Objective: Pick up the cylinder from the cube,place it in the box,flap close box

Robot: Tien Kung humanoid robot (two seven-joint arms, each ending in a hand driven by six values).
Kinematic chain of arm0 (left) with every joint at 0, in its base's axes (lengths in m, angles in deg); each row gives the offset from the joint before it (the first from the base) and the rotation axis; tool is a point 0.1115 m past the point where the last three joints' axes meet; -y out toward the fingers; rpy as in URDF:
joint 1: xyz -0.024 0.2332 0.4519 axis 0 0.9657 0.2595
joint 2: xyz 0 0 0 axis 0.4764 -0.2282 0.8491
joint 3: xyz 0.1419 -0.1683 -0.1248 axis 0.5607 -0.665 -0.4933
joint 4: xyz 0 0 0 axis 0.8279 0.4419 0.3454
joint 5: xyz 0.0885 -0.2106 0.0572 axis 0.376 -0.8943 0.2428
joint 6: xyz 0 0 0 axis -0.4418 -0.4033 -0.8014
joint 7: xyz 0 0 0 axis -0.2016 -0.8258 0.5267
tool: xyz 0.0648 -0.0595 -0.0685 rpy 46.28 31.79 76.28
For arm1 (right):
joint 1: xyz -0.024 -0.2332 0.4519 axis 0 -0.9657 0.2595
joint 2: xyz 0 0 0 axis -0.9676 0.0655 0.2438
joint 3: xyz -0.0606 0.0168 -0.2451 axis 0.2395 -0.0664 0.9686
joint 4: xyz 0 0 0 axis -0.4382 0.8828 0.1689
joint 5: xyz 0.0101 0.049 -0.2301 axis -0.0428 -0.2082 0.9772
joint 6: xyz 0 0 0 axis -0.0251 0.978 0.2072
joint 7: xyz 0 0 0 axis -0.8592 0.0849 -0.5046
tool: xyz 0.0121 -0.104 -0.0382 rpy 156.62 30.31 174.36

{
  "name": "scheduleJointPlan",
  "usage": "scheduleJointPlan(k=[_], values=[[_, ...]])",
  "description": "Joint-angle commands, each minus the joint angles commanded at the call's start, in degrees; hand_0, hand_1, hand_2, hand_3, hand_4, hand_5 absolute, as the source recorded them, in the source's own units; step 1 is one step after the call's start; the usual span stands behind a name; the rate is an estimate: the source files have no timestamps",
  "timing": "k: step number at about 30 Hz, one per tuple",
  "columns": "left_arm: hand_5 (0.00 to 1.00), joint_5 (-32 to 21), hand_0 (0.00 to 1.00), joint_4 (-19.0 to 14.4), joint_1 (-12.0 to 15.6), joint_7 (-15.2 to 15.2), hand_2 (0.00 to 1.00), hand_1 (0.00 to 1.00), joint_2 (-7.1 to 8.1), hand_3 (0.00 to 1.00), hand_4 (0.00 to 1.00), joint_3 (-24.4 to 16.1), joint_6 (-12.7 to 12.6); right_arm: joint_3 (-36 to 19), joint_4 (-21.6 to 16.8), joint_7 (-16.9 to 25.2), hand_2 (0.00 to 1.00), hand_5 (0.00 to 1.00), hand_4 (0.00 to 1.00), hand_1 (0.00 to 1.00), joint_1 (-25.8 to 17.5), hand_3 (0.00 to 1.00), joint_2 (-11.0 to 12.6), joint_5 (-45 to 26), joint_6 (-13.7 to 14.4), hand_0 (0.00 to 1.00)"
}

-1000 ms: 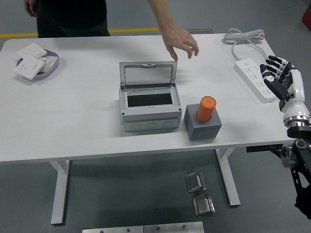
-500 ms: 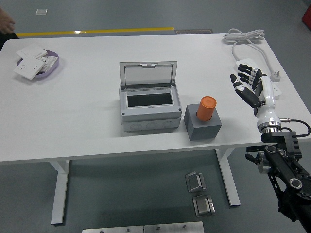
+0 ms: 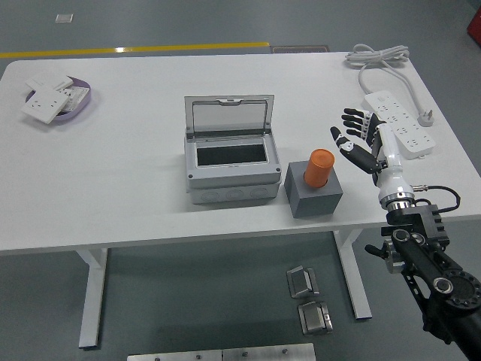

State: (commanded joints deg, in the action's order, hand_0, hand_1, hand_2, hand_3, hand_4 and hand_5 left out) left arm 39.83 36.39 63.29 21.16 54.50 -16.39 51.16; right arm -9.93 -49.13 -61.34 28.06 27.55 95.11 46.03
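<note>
Spreading wide, the fingers (image 3: 353,131) of the right hand (image 3: 364,141) fan out and hold nothing. Palm faces left, toward the cylinder (image 3: 319,167), near it but clear of it. The hand hangs above the table (image 3: 113,188), right of the cube (image 3: 314,190); white wrist and black arm run down to the lower right corner, past the table's near edge.

Cylinder: orange, upright, seated in the top of the grey cube, leaning slightly. Cube sits just beside the box (image 3: 229,162), on its right; whether the two touch cannot be told.

Box: grey, flap (image 3: 229,116) raised at the back and standing upright, dark cavity open below it.

Power strip (image 3: 400,124): white, lies on the table behind the hand, its cord (image 3: 379,59) looping to the far right corner.

Tray (image 3: 79,101): purple, far left, with white switch plates (image 3: 46,103) stacked in it.

Two metal parts (image 3: 310,299) on the floor under the table.
</note>
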Motion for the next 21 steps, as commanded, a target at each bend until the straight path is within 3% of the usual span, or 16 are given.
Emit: scheduleJointPlan(k=[21], values=[[0.282, 0.11, 0.584, 0.0, -0.36, -0.2, 0.569, 0.617, -0.45, 0.61, 0.652, 0.01, -0.01, 5.81, 1.38, 0.18, 0.613, 0.119, 0.662, 0.658, 1.4, 0.671, -1.16, -1.62, -0.68, 0.701]])
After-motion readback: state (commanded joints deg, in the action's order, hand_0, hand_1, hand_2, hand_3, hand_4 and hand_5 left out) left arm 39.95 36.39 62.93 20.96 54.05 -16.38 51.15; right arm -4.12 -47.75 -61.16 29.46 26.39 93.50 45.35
